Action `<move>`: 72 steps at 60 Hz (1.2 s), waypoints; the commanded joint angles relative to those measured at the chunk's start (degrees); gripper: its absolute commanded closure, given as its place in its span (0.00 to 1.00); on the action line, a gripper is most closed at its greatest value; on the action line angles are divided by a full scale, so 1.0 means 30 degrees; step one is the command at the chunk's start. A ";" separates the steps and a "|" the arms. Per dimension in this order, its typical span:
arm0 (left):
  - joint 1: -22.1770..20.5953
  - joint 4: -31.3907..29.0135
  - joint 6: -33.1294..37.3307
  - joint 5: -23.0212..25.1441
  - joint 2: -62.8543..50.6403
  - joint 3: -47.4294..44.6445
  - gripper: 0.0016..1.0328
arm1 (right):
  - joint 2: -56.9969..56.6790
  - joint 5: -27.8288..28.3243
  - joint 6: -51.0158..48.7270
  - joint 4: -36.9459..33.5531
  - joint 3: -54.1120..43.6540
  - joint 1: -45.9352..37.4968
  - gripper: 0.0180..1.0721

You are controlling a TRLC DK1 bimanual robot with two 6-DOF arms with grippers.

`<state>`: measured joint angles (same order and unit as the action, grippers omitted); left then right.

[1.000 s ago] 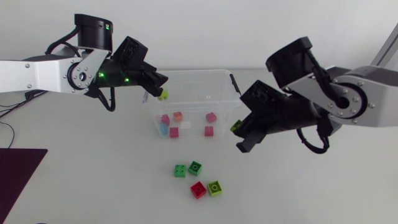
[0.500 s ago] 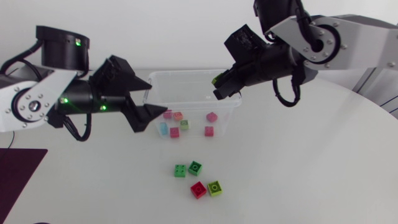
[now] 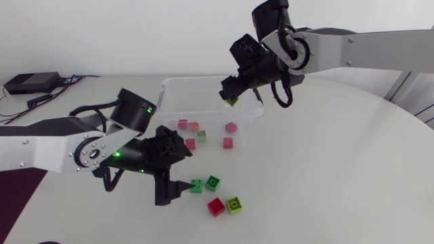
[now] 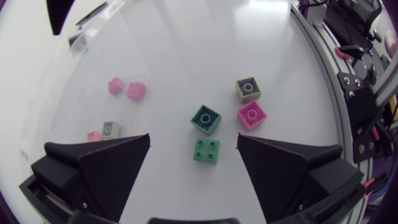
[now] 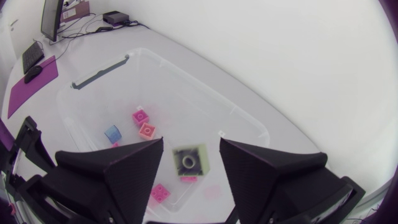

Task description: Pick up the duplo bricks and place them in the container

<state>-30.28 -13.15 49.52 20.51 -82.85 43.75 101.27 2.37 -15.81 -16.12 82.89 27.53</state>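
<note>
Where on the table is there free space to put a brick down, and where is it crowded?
Free: the wide table right of the container and the loose bricks, and the strip on the near side of those bricks. Crowded: between container and bricks, where the open left gripper hangs.

A green brick hangs at the right hand, apparently above the container.

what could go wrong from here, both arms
1. The lime brick sits loose between the fingers of the open right gripper above the container. Once dropped, it may bounce off the bricks inside.
2. The light green brick lies just ahead of the open left gripper, with the dark green brick close beside it. Closing could nudge or catch both.
</note>
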 commanded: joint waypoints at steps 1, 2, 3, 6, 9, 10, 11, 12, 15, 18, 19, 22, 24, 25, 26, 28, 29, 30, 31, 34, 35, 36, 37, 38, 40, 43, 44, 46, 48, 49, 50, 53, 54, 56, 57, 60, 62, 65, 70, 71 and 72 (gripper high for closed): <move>-0.0189 -0.0305 0.1219 -0.0129 -0.1212 -0.0080 0.05 | -0.0711 -0.0175 0.0291 0.0188 -0.0004 -0.0006 0.14; -0.0189 -0.0364 0.1336 -0.0158 -0.1417 -0.0022 0.05 | -0.1121 -0.0205 0.0320 0.0158 -0.0297 0.0023 0.14; -0.0189 -0.0422 0.1395 -0.0158 -0.1534 0.0066 0.05 | -0.1385 -0.0205 0.0320 0.0158 -0.0502 0.0023 0.14; -0.0218 -0.0627 0.1658 -0.0158 -0.2032 0.0301 0.05 | -0.2469 -0.0351 0.0349 0.0129 -0.1352 0.0140 0.14; -0.0218 -0.0745 0.1951 -0.0187 -0.2472 0.0535 0.05 | -0.3817 -0.0498 0.0379 0.0070 -0.2494 0.0375 0.14; -0.0218 -0.0774 0.1981 -0.0187 -0.2618 0.0594 0.06 | -0.4315 -0.0498 0.0379 0.0041 -0.2875 0.0462 0.14; -0.0248 -0.0774 0.2010 -0.0187 -0.2677 0.0623 0.06 | -0.4725 -0.0498 0.0379 0.0041 -0.3256 0.0550 0.14; -0.0277 -0.0774 0.2098 -0.0216 -0.2853 0.0711 0.06 | -0.5135 -0.0498 0.0379 -0.0017 -0.3607 0.0667 0.14; -0.0306 -0.0774 0.2274 -0.0363 -0.3292 0.0945 0.07 | -0.6395 -0.0439 0.0261 -0.0457 -0.4545 0.1048 0.14; -0.0335 -0.0774 0.2420 -0.0422 -0.3819 0.1267 0.07 | -0.7742 0.0059 0.0027 -0.1014 -0.5600 0.1400 0.14; -0.0335 -0.0774 0.2420 -0.0422 -0.3878 0.1326 0.07 | -0.8416 0.0469 -0.0119 -0.1424 -0.6127 0.1517 0.14; -0.0335 -0.0803 0.2420 -0.0422 -0.4405 0.1678 0.07 | -0.9442 0.1143 -0.0442 -0.2039 -0.6947 0.1781 0.14; -0.0335 -0.0803 0.2420 -0.0422 -0.4640 0.1853 0.07 | -1.0145 0.1436 -0.0705 -0.2391 -0.7592 0.2015 0.14; -0.0365 -0.0774 0.2449 -0.0422 -0.4845 0.1971 0.07 | -1.0555 0.1553 -0.0881 -0.2596 -0.7973 0.2162 0.14; -0.0335 -0.0774 0.2479 -0.0422 -0.5020 0.2088 0.07 | -1.0994 0.1758 -0.1174 -0.2830 -0.8412 0.2308 0.14; -0.0335 -0.0803 0.2479 -0.0422 -0.5313 0.2234 0.07 | -1.1434 0.1934 -0.1379 -0.3152 -0.8910 0.2572 0.14; -0.0335 -0.0803 0.2537 -0.0422 -0.5431 0.2293 0.07 | -1.1756 0.2139 -0.1701 -0.3445 -0.9350 0.2835 0.14; -0.0335 -0.0803 0.2537 -0.0451 -0.5548 0.2381 0.08 | -1.1873 0.2198 -0.1819 -0.3621 -0.9555 0.2953 0.14; -0.0335 -0.0891 0.2567 -0.0451 -0.5753 0.2498 0.10 | -1.2078 0.2198 -0.2024 -0.3797 -0.9848 0.3099 0.14; -0.0365 -0.1213 0.2655 -0.0539 -0.6280 0.2849 0.13 | -1.2459 0.2227 -0.2668 -0.4148 -1.0873 0.3451 0.14; -0.0365 -0.1301 0.2742 -0.0539 -0.6397 0.2937 0.14 | -1.2518 0.2227 -0.2815 -0.4207 -1.1166 0.3509 0.14; -0.0394 -0.1418 0.2742 -0.0539 -0.6515 0.3025 0.15 | -1.2635 0.2286 -0.2991 -0.4295 -1.1430 0.3597 0.14; -0.0423 -0.1506 0.2742 -0.0539 -0.6603 0.3113 0.16 | -1.2694 0.2374 -0.3225 -0.4324 -1.1664 0.3656 0.14; -0.0453 -0.1624 0.2742 -0.0539 -0.6720 0.3201 0.18 | -1.2752 0.2491 -0.3459 -0.4324 -1.1957 0.3714 0.14; -0.0511 -0.1829 0.2830 -0.0539 -0.6895 0.3347 0.21 | -1.2811 0.2725 -0.3840 -0.4412 -1.2455 0.3773 0.14; -0.0658 -0.1975 0.2889 -0.0539 -0.7101 0.3494 0.27 | -1.2811 0.3077 -0.4719 -0.4588 -1.3070 0.3832 0.14; -0.0716 -0.1975 0.2889 -0.0539 -0.7218 0.3523 0.30 | -1.2811 0.3223 -0.4983 -0.4588 -1.3246 0.3978 0.14; -0.0921 -0.2092 0.2860 -0.0539 -0.7540 0.3640 0.48 | -1.2576 0.3282 -0.6155 -0.4558 -1.3891 0.4535 0.14; -0.1009 -0.2151 0.2860 -0.0539 -0.7657 0.3670 0.60 | -1.2283 0.3311 -0.6535 -0.4558 -1.4037 0.4593 0.14; -0.1039 -0.2151 0.2860 -0.0539 -0.7686 0.3670 0.62 | -1.1932 0.3370 -0.6887 -0.4529 -1.4096 0.4623 0.14; -0.1156 -0.2151 0.2772 -0.0539 -0.7804 0.3728 0.76 | -1.1756 0.3575 -0.7092 -0.4529 -1.4125 0.4623 0.14; -0.1244 -0.2122 0.2742 -0.0568 -0.7862 0.3728 0.76 | -1.0877 0.3926 -0.7795 -0.4471 -1.4184 0.4623 0.14; -0.1273 -0.2151 0.2742 -0.0597 -0.7862 0.3758 0.76 | -1.0584 0.3926 -0.7971 -0.4441 -1.4154 0.4623 0.14; -0.1361 -0.2180 0.2655 -0.0656 -0.7892 0.3787 0.76 | -1.0291 0.3926 -0.8176 -0.4412 -1.4154 0.4652 0.14; -0.1361 -0.2297 0.2537 -0.0685 -0.7833 0.3846 0.77 | -0.9852 0.3897 -0.8440 -0.4412 -1.4125 0.4798 0.14; -0.1273 -0.2649 0.2508 -0.0715 -0.7569 0.3904 0.77 | -0.9178 0.3868 -0.8909 -0.4383 -1.3978 0.5062 0.14; -0.1214 -0.2854 0.2479 -0.0744 -0.7364 0.3933 0.77 | -0.8563 0.3692 -0.9055 -0.4353 -1.3832 0.5296 0.14; -0.1068 -0.3323 0.2479 -0.0744 -0.6778 0.3904 0.77 | -0.7684 0.3458 -0.9436 -0.4383 -1.3568 0.5501 0.14; -0.0892 -0.3792 0.2449 -0.0715 -0.5811 0.3758 0.77 | -0.6453 0.3252 -1.0110 -0.4471 -1.3187 0.5824 0.15; -0.0863 -0.3879 0.2420 -0.0715 -0.5665 0.3728 0.77 | -0.6336 0.3252 -1.0198 -0.4471 -1.3129 0.5853 0.15; -0.0863 -0.3967 0.2391 -0.0715 -0.5460 0.3699 0.77 | -0.6102 0.3252 -1.0373 -0.4500 -1.3012 0.5853 0.15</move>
<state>-33.52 -23.81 56.18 18.55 -102.94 54.61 80.27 12.36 -43.79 -29.41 42.30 44.38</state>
